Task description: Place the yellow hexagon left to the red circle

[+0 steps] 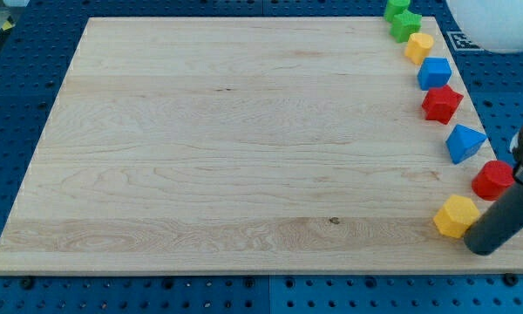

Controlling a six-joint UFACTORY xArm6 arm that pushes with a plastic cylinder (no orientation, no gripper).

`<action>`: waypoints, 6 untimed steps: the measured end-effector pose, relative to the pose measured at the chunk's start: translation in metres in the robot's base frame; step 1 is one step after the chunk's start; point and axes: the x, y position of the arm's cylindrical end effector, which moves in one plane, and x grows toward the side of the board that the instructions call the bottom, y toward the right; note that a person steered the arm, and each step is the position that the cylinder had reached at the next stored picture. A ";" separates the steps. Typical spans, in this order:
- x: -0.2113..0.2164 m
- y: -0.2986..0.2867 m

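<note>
Since my tip point(482, 247) sits just to the view's right of the yellow hexagon point(456, 216), nearly touching it at the bottom right corner of the wooden board point(227, 148), the push direction matters most. The red circle point(493, 180) lies just up and to the right of the hexagon, close to the board's right edge, partly behind my rod. By my read, the hexagon is already lower-left of the circle, so only a short nudge is needed: swing the tip under the hexagon and push up the view, so it ends level with the circle on its left side. Go slow, keep the contact centred so the block doesn't spin off, and don't clip the circle.

No gripper here, only a bare rod, so nothing to open or close.

Count: yellow blocks two (hexagon, plus one point(419, 47) up the right edge), red two (circle, star-like block point(441, 104)), blue two ( point(435, 72), point(464, 142)), green two ( point(406, 26), point(397, 8)). Eight total.
</note>
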 end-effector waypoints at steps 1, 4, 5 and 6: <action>0.001 0.017; -0.019 -0.042; -0.023 -0.052; -0.029 -0.044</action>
